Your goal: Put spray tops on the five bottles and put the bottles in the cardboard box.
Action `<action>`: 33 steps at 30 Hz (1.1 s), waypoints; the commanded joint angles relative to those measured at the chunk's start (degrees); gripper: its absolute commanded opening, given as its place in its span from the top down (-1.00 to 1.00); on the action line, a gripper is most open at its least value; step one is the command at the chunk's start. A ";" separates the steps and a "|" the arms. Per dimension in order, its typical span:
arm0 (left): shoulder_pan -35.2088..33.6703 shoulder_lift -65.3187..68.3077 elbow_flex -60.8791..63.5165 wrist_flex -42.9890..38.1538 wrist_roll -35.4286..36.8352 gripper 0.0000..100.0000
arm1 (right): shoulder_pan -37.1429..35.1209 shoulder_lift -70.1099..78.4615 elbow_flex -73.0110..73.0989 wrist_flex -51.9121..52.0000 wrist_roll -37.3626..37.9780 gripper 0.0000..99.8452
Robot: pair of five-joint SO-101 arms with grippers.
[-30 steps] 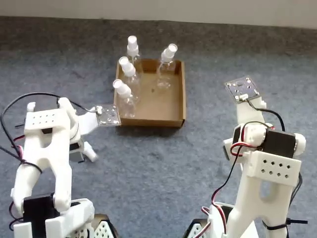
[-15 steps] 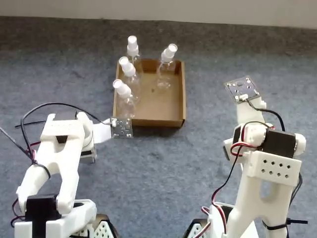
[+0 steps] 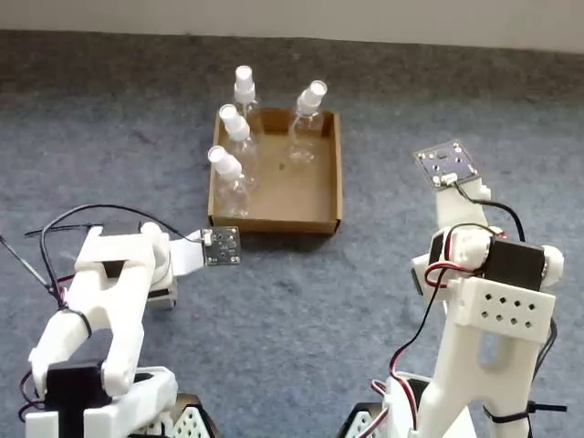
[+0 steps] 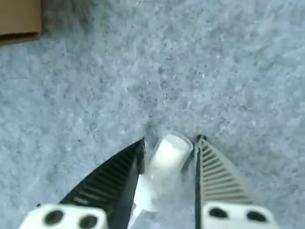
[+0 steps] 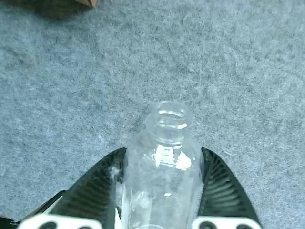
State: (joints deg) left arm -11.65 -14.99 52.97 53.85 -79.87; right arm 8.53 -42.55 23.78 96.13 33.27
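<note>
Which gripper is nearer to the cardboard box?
Left. The left gripper, still open around a spray top, is just before the cardboard box's near wall; the right gripper, with a bottle, is farther off to its right.

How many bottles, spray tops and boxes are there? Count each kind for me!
Bottles: 5, one in the right gripper
Spray tops: 5, one between the left gripper's open fingers
Cardboard box: 1
Total: 11
</note>
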 commanded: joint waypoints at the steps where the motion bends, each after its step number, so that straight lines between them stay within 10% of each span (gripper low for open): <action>1: -1.27 -1.71 1.63 -2.81 -19.34 0.66 | -0.31 -1.54 -1.80 0.22 0.53 0.78; 14: -1.19 -2.33 -9.63 -0.88 16.62 1.00 | -0.40 -1.54 -1.80 -0.13 0.53 0.78; 33: 3.82 -2.42 -70.02 44.04 65.05 0.99 | -21.85 -1.63 -2.33 -3.82 -6.95 0.89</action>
State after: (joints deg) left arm -11.30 -15.78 -5.05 91.12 -20.97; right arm -9.23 -42.55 23.78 95.60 31.60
